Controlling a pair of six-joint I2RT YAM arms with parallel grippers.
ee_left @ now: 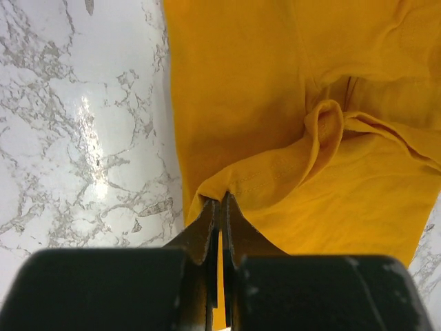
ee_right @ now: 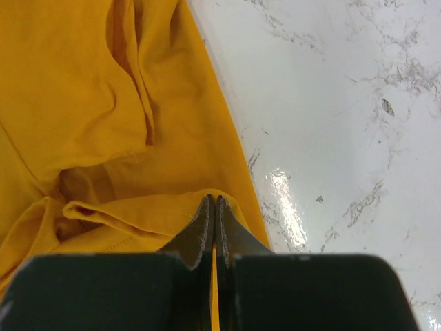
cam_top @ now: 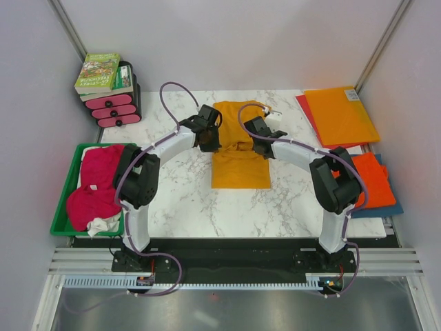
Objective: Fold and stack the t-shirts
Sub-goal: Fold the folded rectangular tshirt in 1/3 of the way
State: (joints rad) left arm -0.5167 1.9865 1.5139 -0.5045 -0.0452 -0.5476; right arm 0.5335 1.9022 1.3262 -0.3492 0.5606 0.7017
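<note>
A golden-orange t-shirt (cam_top: 240, 165) lies partly folded in the middle of the marble table. My left gripper (cam_top: 209, 143) is shut on its left edge, and in the left wrist view the fingertips (ee_left: 221, 198) pinch a raised fold of the yellow cloth (ee_left: 275, 103). At the right edge my right gripper (cam_top: 260, 141) is shut on the same shirt, its tips (ee_right: 213, 200) clamping a hem of the cloth (ee_right: 83, 103). Magenta-pink t-shirts (cam_top: 96, 186) are heaped in a green tray. A folded red-orange t-shirt (cam_top: 375, 179) rests on a blue one (cam_top: 386, 209) at the right.
The green tray (cam_top: 69, 176) stands at the left table edge. Stiff orange and red sheets (cam_top: 341, 114) lie at the back right. Books on pink boxes (cam_top: 107, 89) stand at the back left. Grey walls close in both sides.
</note>
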